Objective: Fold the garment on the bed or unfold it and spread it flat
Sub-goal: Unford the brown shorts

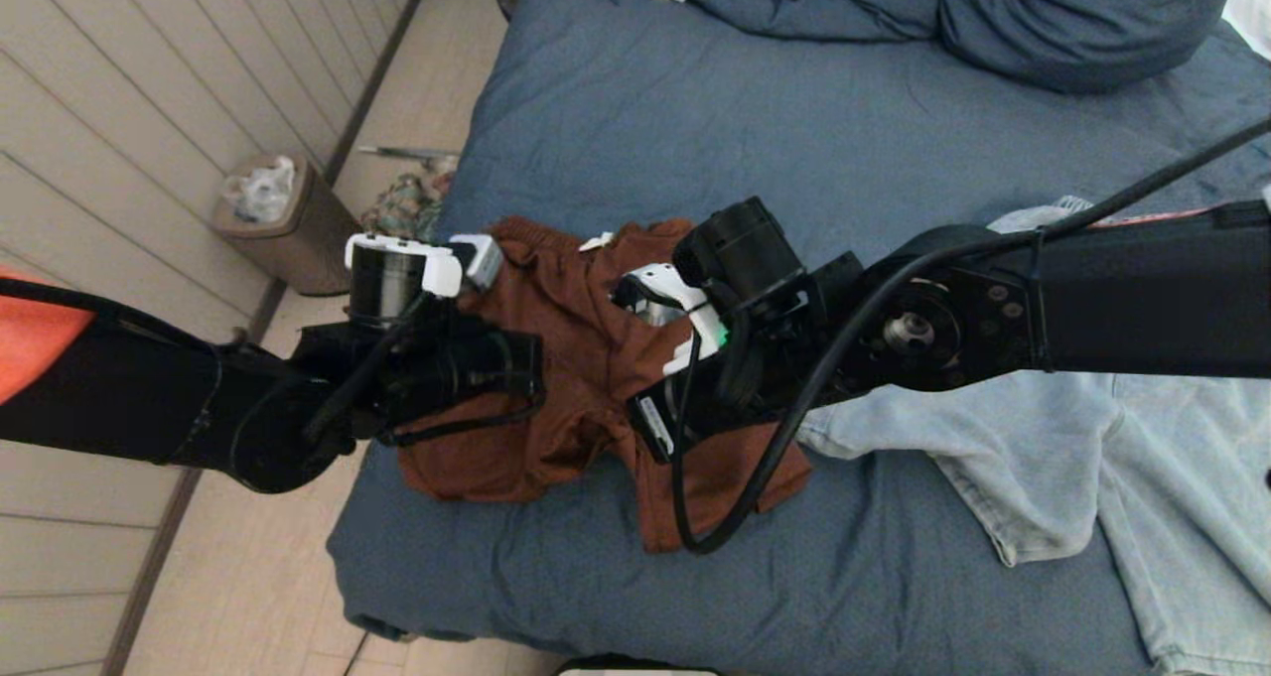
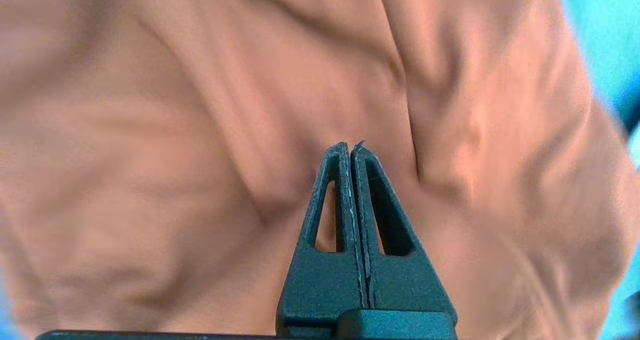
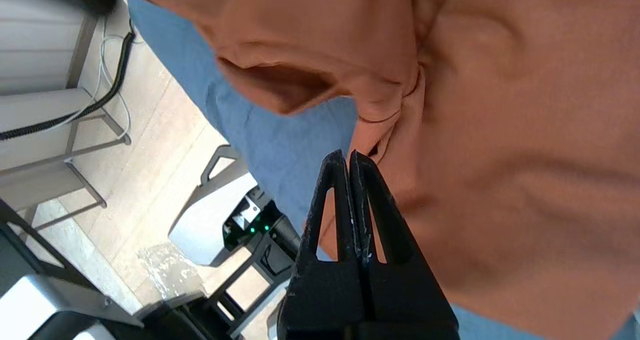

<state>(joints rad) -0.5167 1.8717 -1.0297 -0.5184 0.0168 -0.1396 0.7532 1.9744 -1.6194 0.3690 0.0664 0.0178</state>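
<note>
The bed (image 1: 635, 130), wide and covered in wrinkled slate-blue, fills most of the head view, with its bunched blue duvet (image 1: 993, 11) heaped at the far end and a strip of pale floor along the robot's left. Near the bed's close left corner lies a rust-brown garment (image 1: 586, 358), crumpled, its waistband toward the far side and one leg trailing toward the near edge; a pale blue denim garment (image 1: 1092, 458) is spread just beside it on the right, the two touching under the right arm. The left arm reaches in level from the left edge over the floor and bed corner, its wrist above the brown cloth's left part; the right arm comes in from the right, crossing above the denim, its wrist over the garment's middle. In the left wrist view the left gripper (image 2: 351, 148) has its jaws pressed together with nothing between them, tips close over creased brown fabric. In the right wrist view the right gripper (image 3: 348, 155) is likewise pressed together and holds nothing, its tips next to a gathered fold at the brown garment's edge, blue cover beyond.
</note>
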